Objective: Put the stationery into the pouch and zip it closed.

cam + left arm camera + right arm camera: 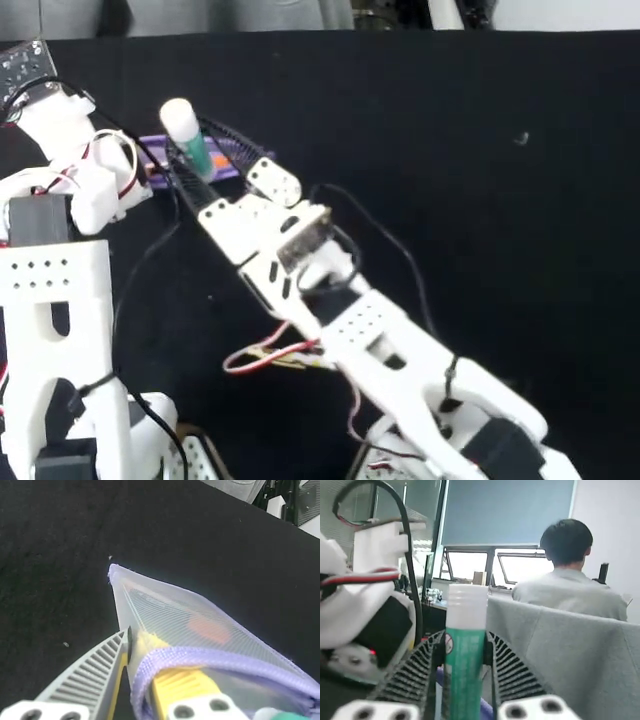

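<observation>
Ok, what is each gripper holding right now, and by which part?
The right gripper clamps the glue stick around its green body. The left gripper pinches the pouch at its purple zipper rim, one finger inside.

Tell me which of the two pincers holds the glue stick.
The right pincer: it clamps the green glue stick with the white cap. The left pincer grips the rim of the clear pouch with purple trim instead.
</observation>
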Available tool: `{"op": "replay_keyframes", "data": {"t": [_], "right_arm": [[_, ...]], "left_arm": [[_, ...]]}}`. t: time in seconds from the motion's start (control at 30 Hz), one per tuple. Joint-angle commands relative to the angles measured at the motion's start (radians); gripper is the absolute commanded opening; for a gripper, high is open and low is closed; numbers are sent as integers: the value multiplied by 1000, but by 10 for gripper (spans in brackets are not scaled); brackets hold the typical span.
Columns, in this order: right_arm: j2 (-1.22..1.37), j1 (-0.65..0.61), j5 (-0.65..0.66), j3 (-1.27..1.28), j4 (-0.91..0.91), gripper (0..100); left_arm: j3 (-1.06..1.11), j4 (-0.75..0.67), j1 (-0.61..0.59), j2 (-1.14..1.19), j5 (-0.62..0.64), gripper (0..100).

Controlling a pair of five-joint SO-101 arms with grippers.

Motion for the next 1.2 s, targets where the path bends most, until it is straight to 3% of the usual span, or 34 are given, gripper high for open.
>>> {"op": "replay_keyframes", "data": {"t": [0.0,0.1,0.67,0.87,1.03,1.17], "right_arm": [[31,23,9,-35,-9,47],[38,25,11,-35,-8,119],[33,23,11,-15,-2,167],[-28,23,11,30,-2,166],[-185,21,11,91,8,68],[-272,-9,12,65,166,25]], "left_arm": [[-25,-32,4,-17,11,30],[-25,-32,5,-17,11,30],[-19,-41,-4,-9,9,30],[-16,-68,-67,-9,9,30],[-16,-77,-74,-8,9,30],[-16,-77,-73,-8,9,30]]}}
